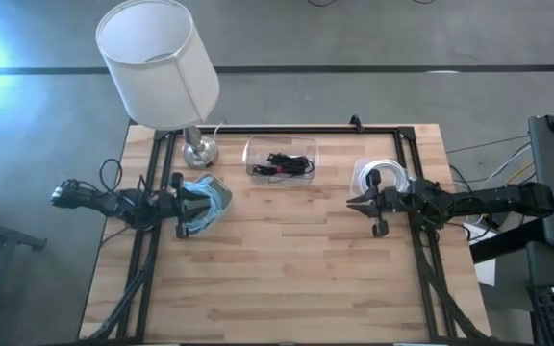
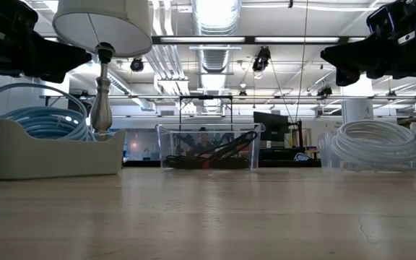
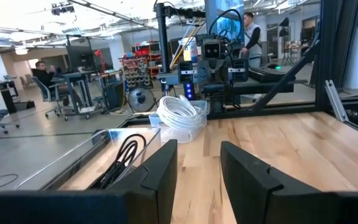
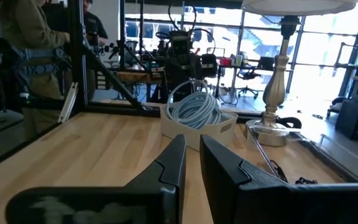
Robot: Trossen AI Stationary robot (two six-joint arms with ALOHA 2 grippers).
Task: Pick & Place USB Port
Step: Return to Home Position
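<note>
Hovering over wooden table (image 1: 287,279), left gripper (image 3: 199,149) jaws apart, right gripper (image 4: 192,142) jaws narrowly parted, transparent bin (image 1: 254,154) of black USB cables (image 1: 289,164) between both.

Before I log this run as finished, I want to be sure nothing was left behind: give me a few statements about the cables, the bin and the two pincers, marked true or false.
1. The black USB cables lie inside the transparent bin. True.
2. The left pincer is holding a cable. False: its fingers stand apart with nothing between them.
3. The lamp stands on the right arm's side. False: it stands at the back on the left arm's side, beside the blue cable coil.
4. A white cable coil sits close to the right pincer. True.
</note>
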